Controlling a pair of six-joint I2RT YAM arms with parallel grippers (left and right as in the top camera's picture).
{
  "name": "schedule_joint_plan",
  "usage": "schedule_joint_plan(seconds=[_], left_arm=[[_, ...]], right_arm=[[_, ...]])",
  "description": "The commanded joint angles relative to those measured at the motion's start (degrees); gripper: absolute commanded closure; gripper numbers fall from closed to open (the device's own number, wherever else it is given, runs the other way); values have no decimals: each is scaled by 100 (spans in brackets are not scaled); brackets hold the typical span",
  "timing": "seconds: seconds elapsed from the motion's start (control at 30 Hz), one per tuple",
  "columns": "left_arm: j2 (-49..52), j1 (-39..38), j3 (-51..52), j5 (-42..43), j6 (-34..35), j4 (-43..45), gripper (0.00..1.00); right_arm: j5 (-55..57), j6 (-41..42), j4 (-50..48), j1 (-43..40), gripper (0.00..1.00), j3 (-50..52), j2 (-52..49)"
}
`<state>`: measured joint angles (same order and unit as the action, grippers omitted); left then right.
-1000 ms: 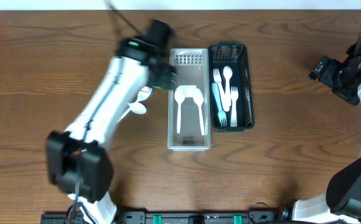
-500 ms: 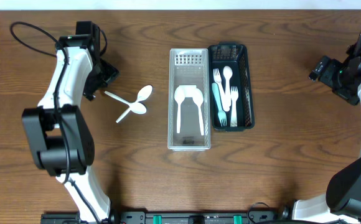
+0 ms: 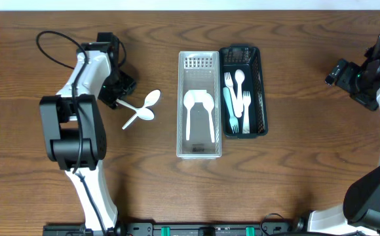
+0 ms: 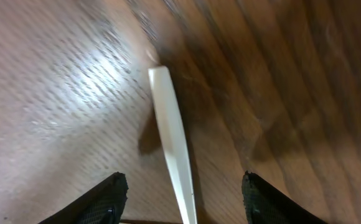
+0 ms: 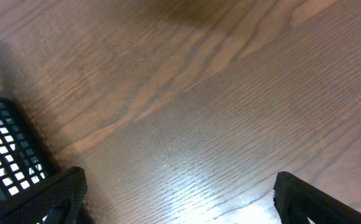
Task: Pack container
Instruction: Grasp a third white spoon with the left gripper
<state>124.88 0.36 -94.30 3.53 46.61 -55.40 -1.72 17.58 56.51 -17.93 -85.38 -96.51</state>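
Two white plastic spoons point(image 3: 142, 110) lie crossed on the wooden table, left of a clear plastic container point(image 3: 181, 105). The container holds two white spoons point(image 3: 196, 113). A black mesh basket point(image 3: 261, 92) beside it holds white and light blue forks and spoons point(image 3: 237, 98). My left gripper point(image 3: 116, 97) is open, low over the handle end of one loose spoon; in the left wrist view the white handle point(image 4: 171, 140) runs between the two open fingers point(image 4: 183, 193). My right gripper point(image 3: 337, 72) is open and empty at the far right, over bare table point(image 5: 180, 193).
The basket's corner point(image 5: 3, 149) shows at the left edge of the right wrist view. A black cable point(image 3: 52, 46) loops beside the left arm at the back left.
The left arm swung from the container out to the far left. It has since come back right and down over the loose spoon's handle. The right arm has not moved.
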Motion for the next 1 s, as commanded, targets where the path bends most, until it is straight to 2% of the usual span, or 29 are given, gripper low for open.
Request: schedule_joint_plan(seconds=[0.0,0.3,0.43,0.47,0.7,0.97], left_arm=[[186,-81,35,13,-184,11,39],[428,-131,39,15,-570,48,58],[437,-138,42,48,-597,44,81],[437,-138,42,105,-656,44,92],[234,-138,-72,365,-1434,-205,94],[-1331,-437,-723,697,-2610,-658,94]], right_arm=[[-22,79,7,-37,1,15,4],[-22,79,7,-37,1,15,4],[-22,79,7,-37,1,15,4],[-22,79,9,-37,1,15,4],[-22,79,7,-37,1,15,4],[-22,79,7,-37,1,15,4]])
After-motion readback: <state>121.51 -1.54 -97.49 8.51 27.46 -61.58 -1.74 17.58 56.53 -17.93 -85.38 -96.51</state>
